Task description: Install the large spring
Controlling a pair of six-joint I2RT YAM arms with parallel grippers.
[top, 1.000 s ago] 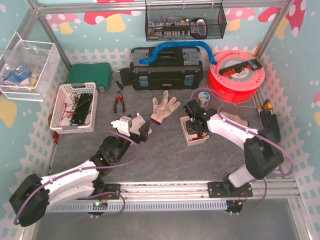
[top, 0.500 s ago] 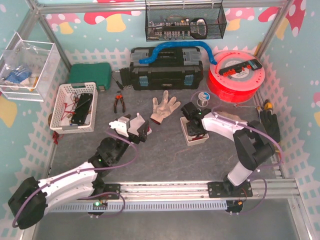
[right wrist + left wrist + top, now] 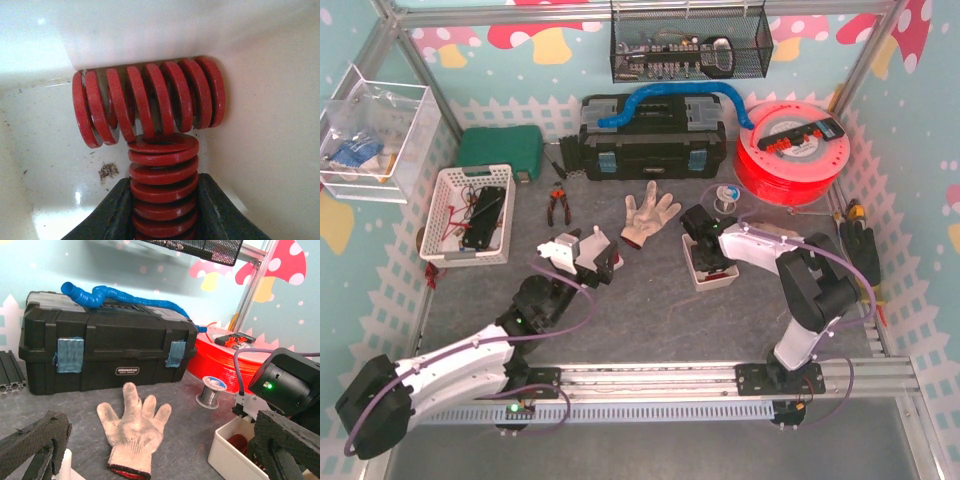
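My right gripper (image 3: 705, 245) reaches down into a small white bin (image 3: 722, 283). In the right wrist view its black fingers (image 3: 116, 210) are shut on a red coil spring (image 3: 164, 172) that lies on its side between them. A second red spring (image 3: 147, 102) lies crosswise against the bin's back wall, touching the end of the held one. My left gripper (image 3: 598, 258) hovers left of the bin, open and empty, its fingers (image 3: 32, 447) far apart. The bin (image 3: 227, 452) and a red spring (image 3: 241, 442) show at the lower right of the left wrist view.
A white work glove (image 3: 648, 215) lies behind the grippers, with a solder spool (image 3: 724, 196) to its right. A black toolbox (image 3: 650, 140) with a blue hose, a red filament reel (image 3: 790, 150), pliers (image 3: 558, 205) and a white basket (image 3: 470, 215) line the back and left.
My right arm has folded in, its elbow swinging left, and the gripper has moved lower into the bin. The left arm has barely moved.
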